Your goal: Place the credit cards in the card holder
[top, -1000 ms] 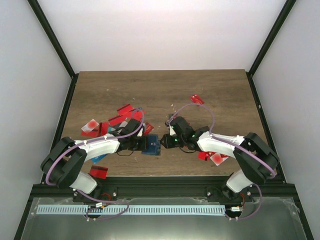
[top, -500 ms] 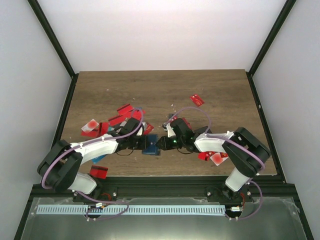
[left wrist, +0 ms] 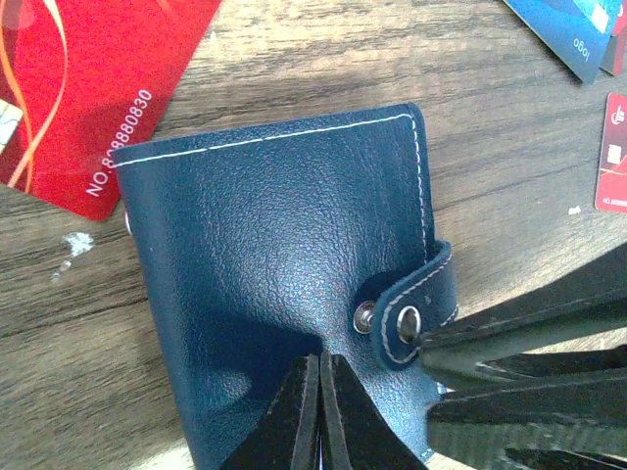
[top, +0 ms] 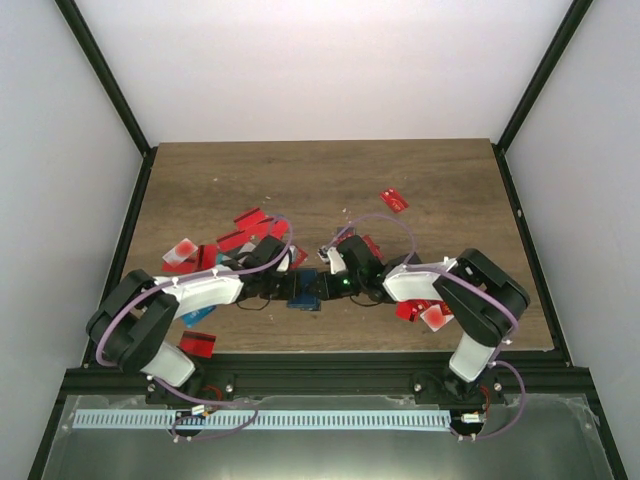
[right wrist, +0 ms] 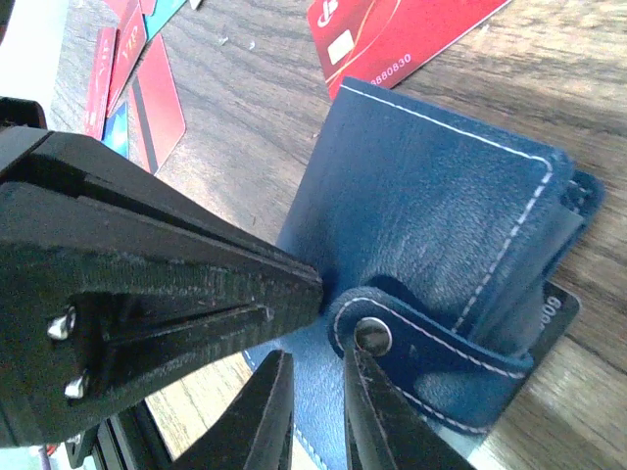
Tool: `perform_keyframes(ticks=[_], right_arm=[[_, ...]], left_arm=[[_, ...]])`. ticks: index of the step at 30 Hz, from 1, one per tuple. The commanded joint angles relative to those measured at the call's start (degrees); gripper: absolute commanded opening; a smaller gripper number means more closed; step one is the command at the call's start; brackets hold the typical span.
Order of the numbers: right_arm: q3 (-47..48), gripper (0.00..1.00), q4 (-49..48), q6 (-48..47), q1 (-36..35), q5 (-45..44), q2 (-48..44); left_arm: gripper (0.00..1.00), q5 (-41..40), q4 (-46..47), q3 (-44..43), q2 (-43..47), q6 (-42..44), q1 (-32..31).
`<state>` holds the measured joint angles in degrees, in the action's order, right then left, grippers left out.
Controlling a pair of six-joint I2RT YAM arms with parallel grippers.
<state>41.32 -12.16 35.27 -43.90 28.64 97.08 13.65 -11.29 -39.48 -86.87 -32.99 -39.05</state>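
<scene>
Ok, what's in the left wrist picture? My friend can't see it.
A folded dark blue card holder lies on a wooden table. The left gripper, shut, sits on its lower part; the right gripper is at its strap on the right. A red card lies top left.

From above, the card holder (top: 303,291) is largely covered by the left tool (top: 285,289) and right tool (top: 319,288). At the left wrist its lower edge is cut off. A black card (right wrist: 554,311) beneath it is mostly hidden. Whether the strap (right wrist: 431,352) is pinched cannot be told.
</scene>
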Motion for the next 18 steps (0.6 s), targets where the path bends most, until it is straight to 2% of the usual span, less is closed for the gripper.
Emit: perform_keyframes(ticks=[1,18], right_arm=[[2.57,0.17,-1.55,-0.1,0.48,1.23,2.01],[3.59,0.14,-4.25,-0.2,1.45,2.45,5.62]], left_arm=[[0.04,0.66,-0.2,-0.11,-1.47,0.21,-0.15],[0.04,2.58,0.78,0.48,-1.86,0.8,-0.21]])
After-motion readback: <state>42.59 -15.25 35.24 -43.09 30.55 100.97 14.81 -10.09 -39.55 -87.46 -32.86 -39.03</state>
